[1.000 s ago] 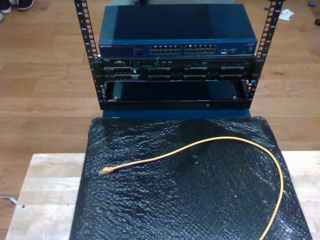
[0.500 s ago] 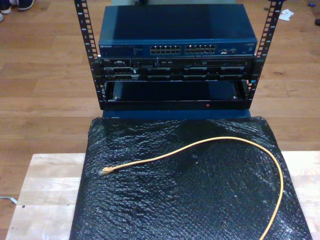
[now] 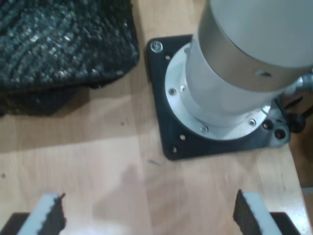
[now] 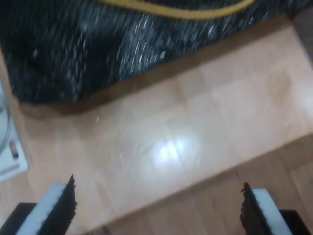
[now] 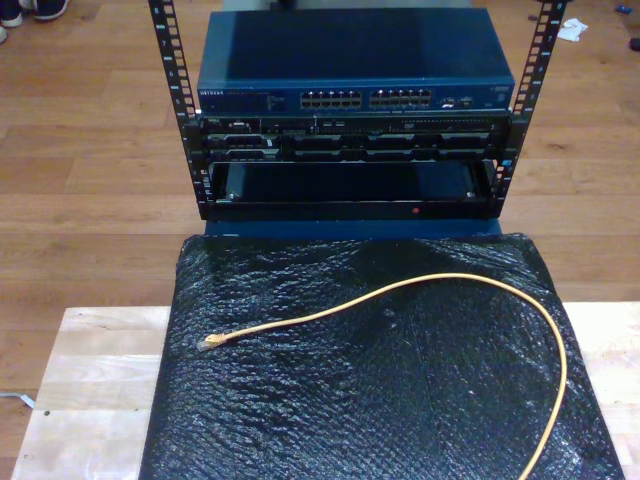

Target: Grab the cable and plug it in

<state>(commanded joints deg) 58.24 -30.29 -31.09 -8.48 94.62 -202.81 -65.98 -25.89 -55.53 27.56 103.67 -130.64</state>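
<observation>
Cable (image 5: 420, 282) first: it lies loose on the black bubble-wrap sheet (image 5: 380, 400) that covers the wooden table (image 5: 90, 380). From the near edge on the exterior view's right it climbs, arcs over toward the far side, then runs down to the exterior view's left, ending in a small plug (image 5: 212, 341) flat on the sheet.

I judge it light and limp, so it will sag and trail when lifted. The jacket looks smooth and may slip between pads. The plug seems the fragile part, with a thin latch tab likely. Best hold, to my mind, is just behind the plug, so the tip stays steerable.

It is thin and orange-yellow, with a paler, clearish plug.

My first gripper (image 3: 146, 215) hangs over bare wood beside an arm's base plate (image 3: 171, 132), jaws spread wide, nothing between them. My second gripper (image 4: 159, 210) is likewise spread and empty, above the table edge, with the cable on the sheet beyond it.

Farther off, the rack (image 5: 175, 110) holds a blue network switch (image 5: 355, 60) with rows of ports (image 5: 365, 99).
</observation>
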